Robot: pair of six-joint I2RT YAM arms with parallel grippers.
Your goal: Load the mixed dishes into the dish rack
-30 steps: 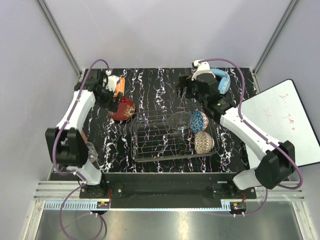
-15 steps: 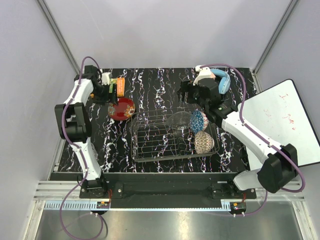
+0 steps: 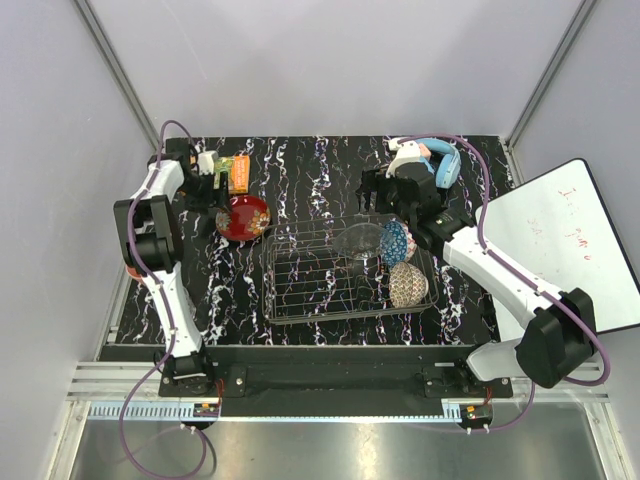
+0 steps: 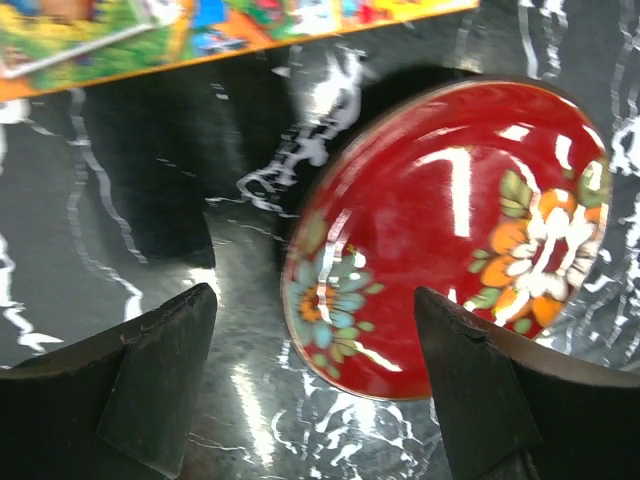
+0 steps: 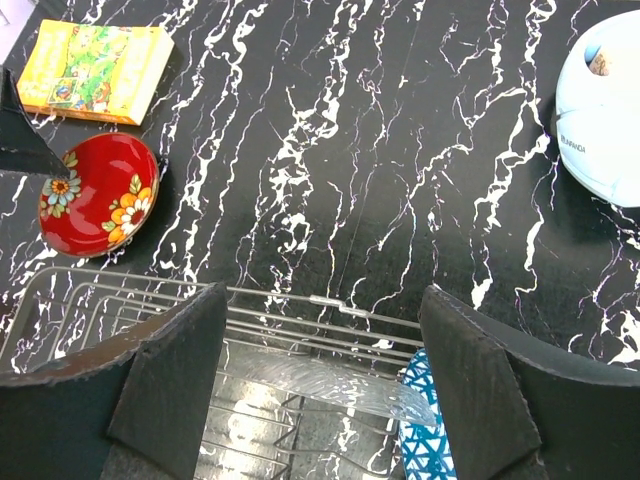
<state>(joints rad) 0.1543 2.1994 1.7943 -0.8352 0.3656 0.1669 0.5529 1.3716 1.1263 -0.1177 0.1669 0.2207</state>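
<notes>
Upper left, the left end effector spreads wide over the rim of the red plate on the surface, likely lining up a grasp; the right end effector hangs wide and empty above the rack.

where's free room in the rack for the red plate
Dish rack: left half bare wire; right end crowded with clear glass bowl, blue patterned bowl, beige patterned bowl. Table between book and headphones is bare too.
</notes>
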